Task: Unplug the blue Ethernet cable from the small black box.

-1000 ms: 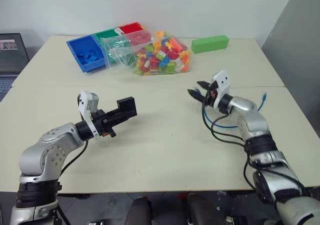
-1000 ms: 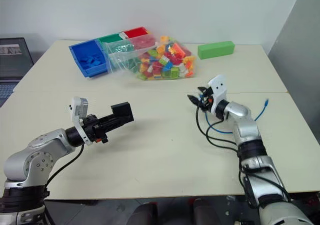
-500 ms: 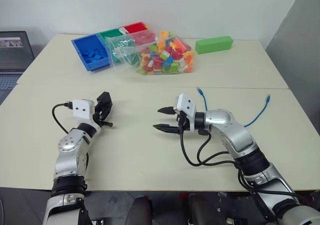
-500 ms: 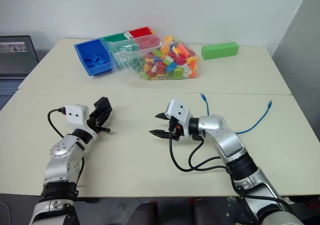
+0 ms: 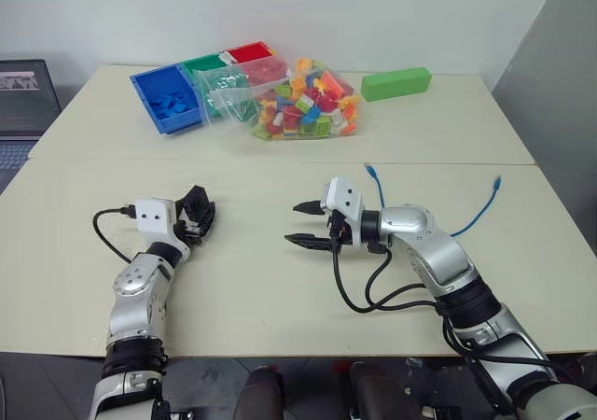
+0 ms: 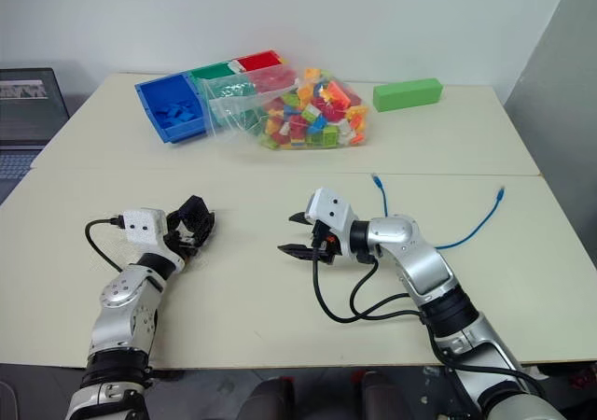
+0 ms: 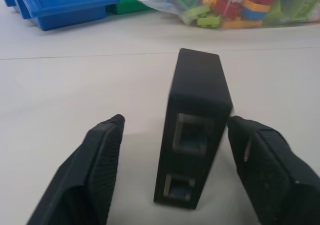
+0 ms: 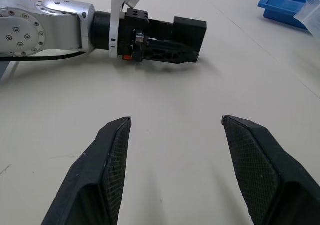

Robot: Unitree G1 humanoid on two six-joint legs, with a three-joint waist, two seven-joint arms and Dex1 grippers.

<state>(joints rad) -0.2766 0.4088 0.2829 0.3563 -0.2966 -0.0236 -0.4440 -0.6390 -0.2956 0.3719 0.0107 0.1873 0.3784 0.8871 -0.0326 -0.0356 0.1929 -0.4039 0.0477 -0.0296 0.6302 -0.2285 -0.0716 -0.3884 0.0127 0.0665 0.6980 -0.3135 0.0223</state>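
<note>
Small black box (image 7: pixel 196 135) stands between the spread left pincer (image 7: pixel 185 175) fingers — right pincer (image 8: pixel 175 170) gapes, empty.

The small black box (image 7: pixel 196 130), matte, two empty ports facing me, stands on edge on the counter (image 5: pixel 280 280) between my left jaws; the blue Ethernet cable (image 5: pixel 480 210) lies unplugged, well apart.

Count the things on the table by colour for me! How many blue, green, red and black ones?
Blue: 2, the blue bin and the blue Ethernet cable
Green: 2, the green block and the green bin
Red: 1, the red bin
Black: 1, the small black box
Total: 6, not counting the bag of mixed bricks
</note>
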